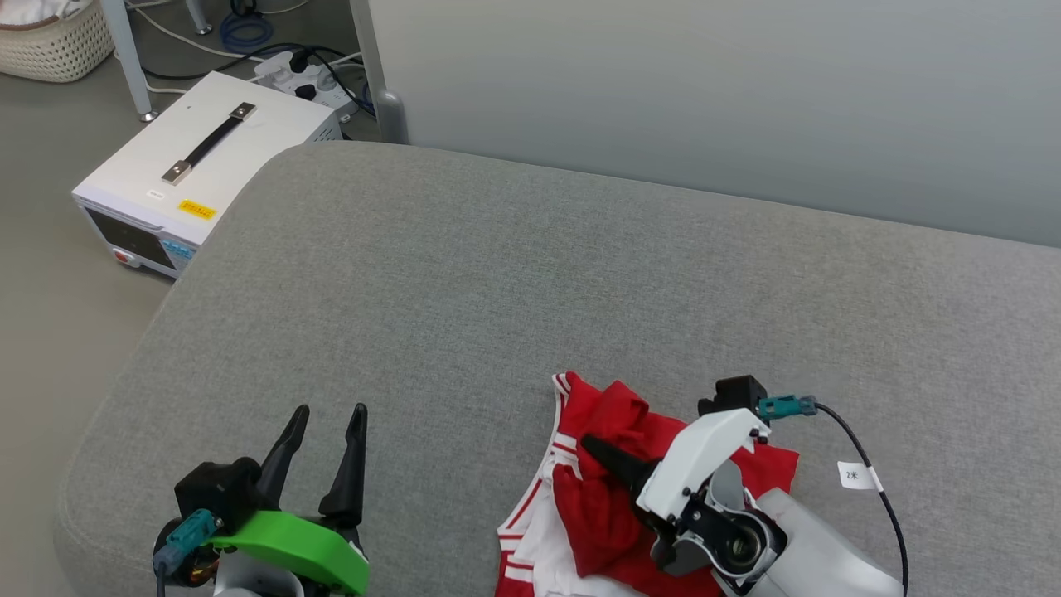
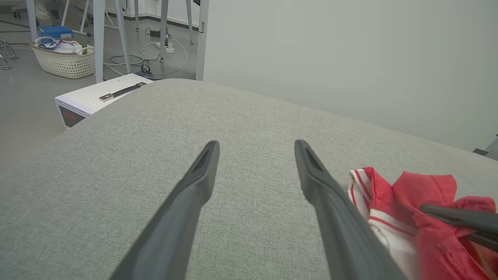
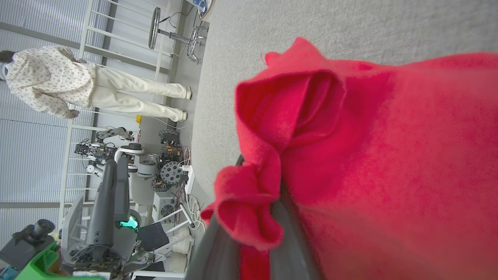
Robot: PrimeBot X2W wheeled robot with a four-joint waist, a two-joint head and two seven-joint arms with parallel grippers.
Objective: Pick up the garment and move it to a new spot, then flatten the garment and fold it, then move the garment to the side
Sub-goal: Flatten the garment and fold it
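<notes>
A crumpled red jersey shirt with white panels and red-white striped trim (image 1: 598, 514) lies on the near right part of the desk (image 1: 530, 282), which is covered with grey woven fabric and has rounded corners. The shirt is in a heap, not flat, and its lettering cannot be seen.

The right claw (image 1: 593, 448) is closed on a raised fold of the red cloth; in the right wrist view the two dark fingers (image 3: 290, 241) stand close together with the fabric pinched between them.

The left claw (image 1: 329, 413) is open, its fingers spread apart, and it holds nothing. It is over the near left part of the desk, well apart from the shirt.

On the floor beyond the far left corner stands a white box-shaped device with a black handle (image 1: 199, 157), and farther left a pale woven basket (image 1: 51, 43).
</notes>
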